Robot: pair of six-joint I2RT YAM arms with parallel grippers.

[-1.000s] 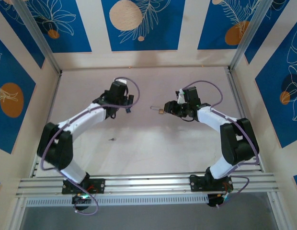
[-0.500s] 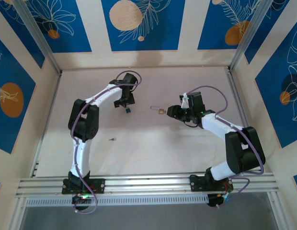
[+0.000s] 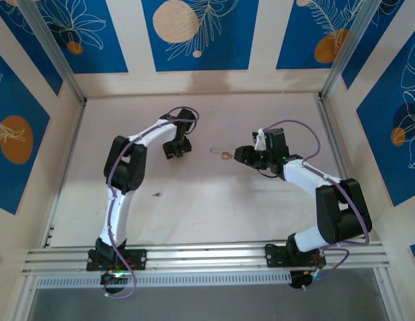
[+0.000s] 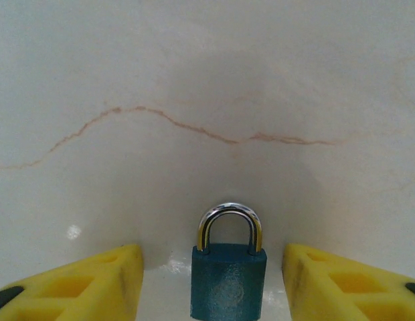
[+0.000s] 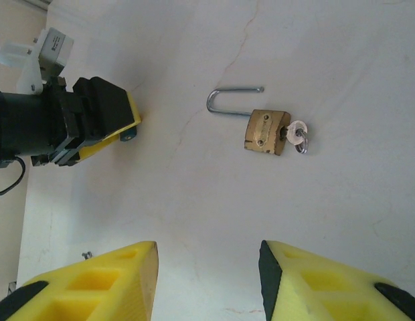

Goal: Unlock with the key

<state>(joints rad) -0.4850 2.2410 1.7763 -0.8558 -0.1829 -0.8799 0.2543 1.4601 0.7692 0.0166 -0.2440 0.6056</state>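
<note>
A blue padlock (image 4: 228, 281) with a chrome shackle (image 4: 229, 217), shut, stands on the pale table between the yellow fingers (image 4: 94, 284) of my left gripper (image 4: 212, 269). The gripper is open, with a gap on each side of the lock. A brass padlock (image 5: 266, 132) lies with its long shackle (image 5: 229, 95) swung open and a key (image 5: 296, 132) on a ring in its keyhole. It rests just beyond my right gripper (image 5: 207, 274), which is open with nothing between its fingers. From above, the left gripper (image 3: 175, 148) sits left of the brass padlock (image 3: 224, 155), the right gripper (image 3: 242, 155) just right of it.
A small dark loose piece (image 3: 156, 195) lies on the table in front of the left arm, seen also as a small piece (image 5: 87, 255) in the right wrist view. Aluminium posts (image 3: 55, 60) and patterned walls enclose the table. Bare tabletop stretches toward the near rail (image 3: 207, 256).
The left arm folded and swung its gripper right, down over the blue padlock, and its jaws narrowed. The right gripper barely moved beside the brass padlock.
</note>
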